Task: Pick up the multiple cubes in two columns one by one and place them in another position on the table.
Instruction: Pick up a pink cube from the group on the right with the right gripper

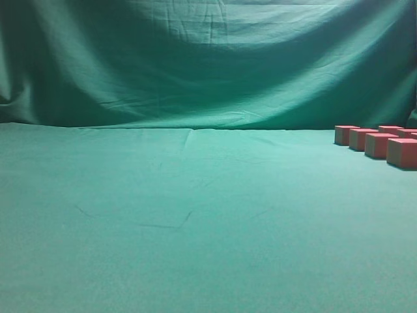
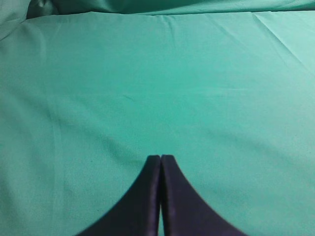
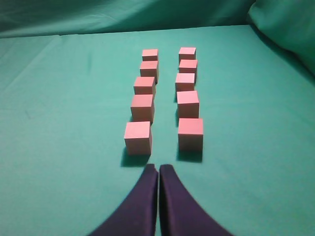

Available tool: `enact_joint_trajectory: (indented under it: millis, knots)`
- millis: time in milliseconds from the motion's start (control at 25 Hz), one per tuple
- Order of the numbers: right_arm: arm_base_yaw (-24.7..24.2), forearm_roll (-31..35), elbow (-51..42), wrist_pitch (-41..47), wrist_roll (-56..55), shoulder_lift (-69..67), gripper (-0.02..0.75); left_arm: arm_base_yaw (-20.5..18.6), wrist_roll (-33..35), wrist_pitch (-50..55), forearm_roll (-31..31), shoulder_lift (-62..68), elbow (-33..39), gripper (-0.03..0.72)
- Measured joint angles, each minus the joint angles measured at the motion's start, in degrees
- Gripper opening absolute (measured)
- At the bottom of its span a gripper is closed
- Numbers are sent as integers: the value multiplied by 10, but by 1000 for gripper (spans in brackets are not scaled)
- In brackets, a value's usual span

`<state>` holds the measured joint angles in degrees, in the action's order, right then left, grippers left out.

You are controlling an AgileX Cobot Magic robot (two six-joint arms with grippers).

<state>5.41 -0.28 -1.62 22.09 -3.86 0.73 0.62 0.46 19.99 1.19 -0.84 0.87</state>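
Right gripper (image 3: 158,167) closed, cubes (image 3: 167,98) columns running away.

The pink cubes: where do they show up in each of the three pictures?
Exterior view: the cubes sit at the far right edge, partly cut off by the frame.
Left wrist view: not in it; only green cloth and the shut left gripper.
Right wrist view: ten cubes in two columns of five, centre, just beyond the shut right gripper.
Shared landmark: the green table cloth meeting the draped backdrop.
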Motion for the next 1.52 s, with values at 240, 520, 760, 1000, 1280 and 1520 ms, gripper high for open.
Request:
enact_joint_trajectory:
  millis: [240,520,760,1000,1280,1520]
  knots:
    - [0,0,0,0,0,0,0,0,0,0,0,0,0,0]
    - [0,0,0,0,0,0,0,0,0,0,0,0,0,0]
    - [0,0,0,0,0,0,0,0,0,0,0,0,0,0]
    - [0,0,0,0,0,0,0,0,0,0,0,0,0,0]
    - [0,-1,0,-7,0,0,0,0,0,0,0,0,0,0]
    - [0,10,0,-122,-23,0,0,0,0,0,0,0,0,0]
